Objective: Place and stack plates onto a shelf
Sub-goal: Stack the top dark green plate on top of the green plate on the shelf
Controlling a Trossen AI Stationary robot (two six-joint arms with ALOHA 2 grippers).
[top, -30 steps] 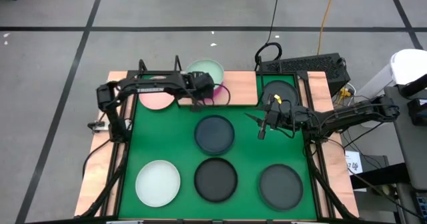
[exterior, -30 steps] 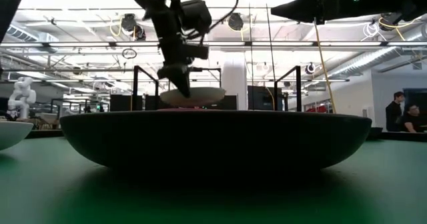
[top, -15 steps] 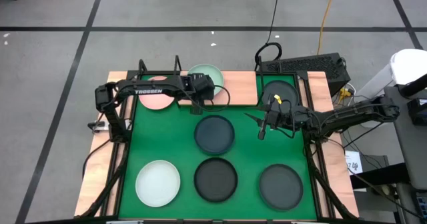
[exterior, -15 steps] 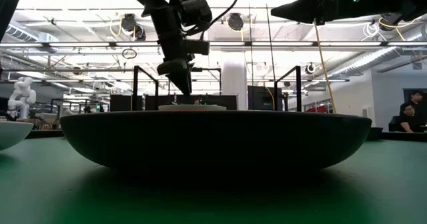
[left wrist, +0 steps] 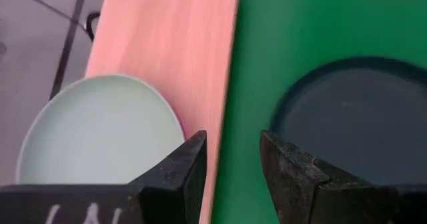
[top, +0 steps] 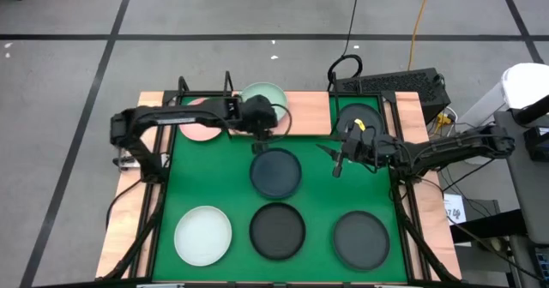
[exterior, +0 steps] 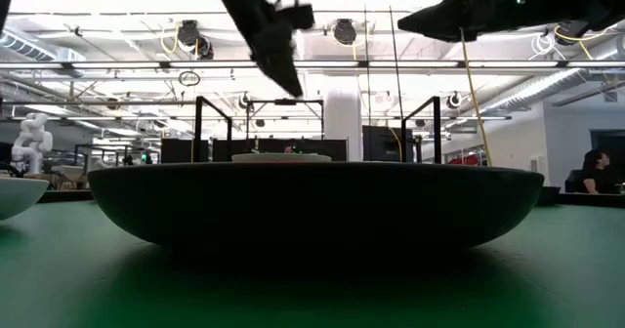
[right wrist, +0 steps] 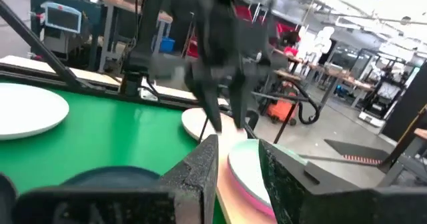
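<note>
Left end effector (left wrist: 232,159) hovers empty above mint plate (left wrist: 100,131), seemingly over magenta.

green mat (top: 232,194) covers table centre | black keyboard (top: 396,86) at far right corner | yellow cable (top: 418,27) on grey floor | 1 seated person (exterior: 592,172) in room

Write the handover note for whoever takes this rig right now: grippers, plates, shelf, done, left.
Left gripper: open, empty, raised near the shelf's front edge.
Right gripper: open, empty, hovering over the green mat.
Light wooden shelf: pale mint plate on a magenta plate, light pink plate.
Left on the mat: dark blue-grey plate, white plate, two dark grey plates, a black plate.
</note>
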